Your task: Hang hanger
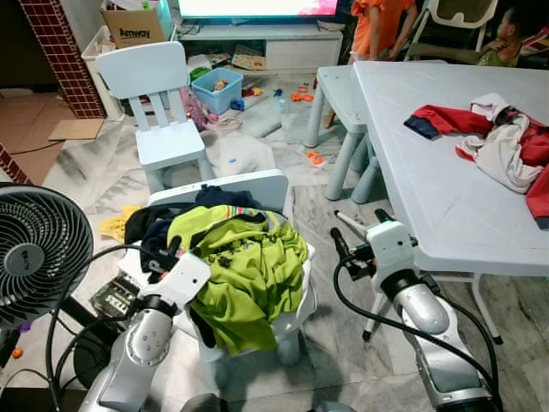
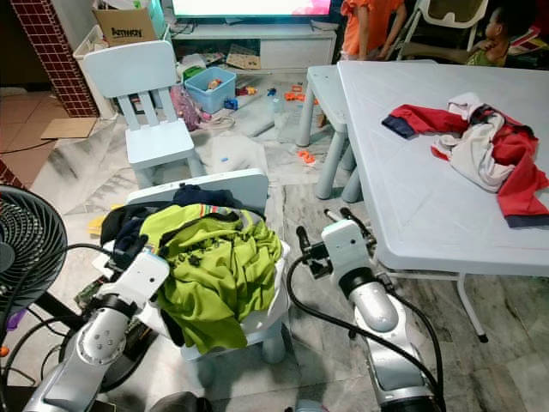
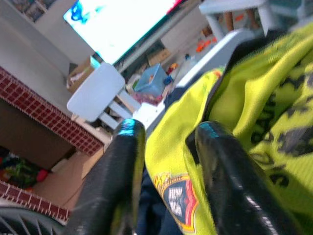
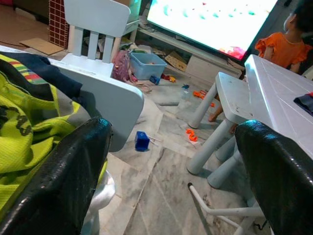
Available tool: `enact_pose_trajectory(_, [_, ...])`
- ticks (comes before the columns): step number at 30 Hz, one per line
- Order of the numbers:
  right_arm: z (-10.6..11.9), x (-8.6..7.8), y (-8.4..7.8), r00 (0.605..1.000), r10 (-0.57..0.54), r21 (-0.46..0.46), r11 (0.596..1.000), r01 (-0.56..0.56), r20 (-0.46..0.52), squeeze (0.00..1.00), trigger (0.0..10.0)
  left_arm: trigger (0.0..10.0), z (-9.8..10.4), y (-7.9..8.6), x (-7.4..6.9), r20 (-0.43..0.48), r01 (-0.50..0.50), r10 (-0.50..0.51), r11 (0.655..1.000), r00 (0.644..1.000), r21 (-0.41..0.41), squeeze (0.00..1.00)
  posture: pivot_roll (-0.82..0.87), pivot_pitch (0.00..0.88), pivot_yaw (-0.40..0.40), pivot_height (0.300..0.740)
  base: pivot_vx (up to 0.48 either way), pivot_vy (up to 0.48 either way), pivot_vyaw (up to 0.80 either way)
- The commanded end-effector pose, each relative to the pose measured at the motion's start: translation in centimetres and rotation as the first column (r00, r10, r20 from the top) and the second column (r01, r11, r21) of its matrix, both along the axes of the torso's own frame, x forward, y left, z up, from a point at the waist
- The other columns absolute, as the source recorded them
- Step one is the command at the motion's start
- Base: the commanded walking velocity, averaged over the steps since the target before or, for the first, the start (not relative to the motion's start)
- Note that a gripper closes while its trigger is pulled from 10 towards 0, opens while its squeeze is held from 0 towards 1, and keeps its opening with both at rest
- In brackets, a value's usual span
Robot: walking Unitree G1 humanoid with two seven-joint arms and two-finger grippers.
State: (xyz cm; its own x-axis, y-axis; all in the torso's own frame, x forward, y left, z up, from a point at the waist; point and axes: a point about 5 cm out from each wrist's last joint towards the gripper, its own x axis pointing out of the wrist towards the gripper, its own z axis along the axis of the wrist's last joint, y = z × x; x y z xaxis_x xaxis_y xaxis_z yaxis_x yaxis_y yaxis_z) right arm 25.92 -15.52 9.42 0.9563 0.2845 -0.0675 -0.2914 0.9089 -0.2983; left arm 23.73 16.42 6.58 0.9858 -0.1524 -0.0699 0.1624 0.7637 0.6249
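Marble floor [image 1: 257, 163] littered with toys runs back to a bright television screen [image 4: 210, 19], with a floor fan [image 1: 39, 249] at the far left and a small pale-blue chair [image 1: 159, 107] behind it. Nearer the robot, a second low chair [image 1: 257, 193] carries a heap of clothes topped by a lime-green jersey [image 1: 244, 266].

On the left, the left pincer [image 1: 167, 255] sits at the near edge of that heap; in its wrist view the two black fingers [image 3: 120, 181] stand a little apart with the green cloth just beyond their tips, and nothing is caught between them. To the right, the right pincer [image 1: 356, 227] hovers in the gap between the laundry chair and the white counter [image 1: 429, 189], fingers spread wide and empty. On the counter lies a crumpled red, white and navy garment [image 1: 497, 142]. People stand at the back near the television.

No hanger can be made out among the clothes or on the counter; it may lie buried in the pile. The task therefore looks to be at its very start, at the searching or reaching stage. The next move likely calls for finding the hanger, perhaps by parting the jersey, before any grasp.
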Motion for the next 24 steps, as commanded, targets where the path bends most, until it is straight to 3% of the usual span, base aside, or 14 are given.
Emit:
enact_pose_trajectory(1, [0.2, 0.3, 0.1, 1.000, 0.011, -0.006, 1.000, -0.011, 0.009, 0.00, 10.0, 10.0, -0.6, 0.3, -0.5, -0.044, -0.042, 0.040, 0.998, 0.998, -0.036, 1.00, -0.02, 0.000, -0.037, 0.740, 0.000, 0.000, 0.00])
enact_pose_trajectory(4, [0.2, 0.5, 0.1, 1.000, 0.013, -0.005, 1.000, -0.013, 0.012, 0.00, 10.0, 10.0, -1.8, 2.1, -1.0, -0.125, -0.197, 0.182, 0.973, 0.975, -0.122, 1.00, -0.02, 0.000, -0.037, 0.740, 0.000, 0.000, 0.00])
enact_pose_trajectory(6, [0.2, 0.5, 0.1, 1.000, 0.014, -0.005, 1.000, -0.013, 0.012, 0.00, 10.0, 10.0, -2.2, 3.1, -1.2, -0.148, -0.249, 0.228, 0.957, 0.962, -0.149, 1.00, -0.02, 0.000, -0.037, 0.740, 0.000, 0.000, 0.00])
enact_pose_trajectory(8, [0.2, 0.5, 0.2, 1.000, 0.017, -0.004, 1.000, -0.017, 0.010, 0.00, 10.0, 10.0, -2.9, 4.3, -1.5, -0.196, -0.340, 0.302, 0.917, 0.933, -0.207, 1.00, 0.00, 0.000, -0.046, 0.740, 0.000, 0.000, 0.00])
enact_pose_trajectory(10, [0.1, 0.4, 0.3, 1.000, 0.023, -0.004, 1.000, -0.023, 0.007, 0.00, 10.0, 10.0, -3.6, 5.1, -1.8, -0.233, -0.391, 0.342, 0.895, 0.910, -0.213, 1.00, 0.00, 0.000, -0.046, 0.740, 0.000, 0.000, 0.00])
enact_pose_trajectory(11, [0.1, 0.4, 0.3, 1.000, 0.026, -0.004, 1.000, -0.026, 0.006, 0.00, 10.0, 10.0, -3.8, 5.2, -1.9, -0.243, -0.396, 0.341, 0.889, 0.908, -0.231, 0.56, 0.00, 0.000, -0.051, 0.740, 0.000, 0.000, 0.00])
enact_pose_trajectory(12, [0.1, 0.4, 0.4, 1.000, 0.027, -0.004, 1.000, -0.027, 0.006, 0.00, 10.0, 10.0, -3.9, 5.3, -1.9, -0.246, -0.396, 0.338, 0.885, 0.908, -0.244, 0.56, 0.00, 0.000, -0.051, 0.740, 0.000, 0.000, 0.00])
enact_pose_trajectory(13, [0.1, 0.4, 0.4, 1.000, 0.029, -0.004, 1.000, -0.029, 0.006, 0.00, 10.0, 10.0, -3.8, 5.2, -1.9, -0.244, -0.385, 0.326, 0.888, 0.913, -0.253, 0.00, 0.00, 0.000, -0.051, 0.740, 0.000, 0.000, 0.00])
enact_pose_trajectory(14, [0.1, 0.5, 0.5, 1.000, 0.030, -0.003, 1.000, -0.030, 0.007, 0.00, 10.0, 10.0, -3.6, 4.9, -1.6, -0.239, -0.362, 0.299, 0.887, 0.924, -0.286, 0.00, 0.00, 0.000, -0.052, 0.740, 0.000, 0.000, 0.00])
enact_pose_trajectory(19, [0.2, 0.6, 0.5, 0.999, 0.030, -0.003, 1.000, -0.030, 0.010, 0.00, 10.0, 10.0, -3.2, 4.4, -0.9, -0.227, -0.343, 0.285, 0.895, 0.931, -0.284, 0.00, 0.00, 0.000, -0.052, 0.740, 0.000, 0.000, 0.00])
enact_pose_trajectory(24, [0.2, 0.5, 0.4, 1.000, 0.027, -0.002, 1.000, -0.027, 0.013, 0.00, 10.0, 10.0, -0.7, 4.0, 0.8, -0.079, -0.253, 0.240, 0.930, 0.968, -0.266, 0.00, 0.00, 0.000, -0.048, 0.740, 0.000, 0.000, 0.00])
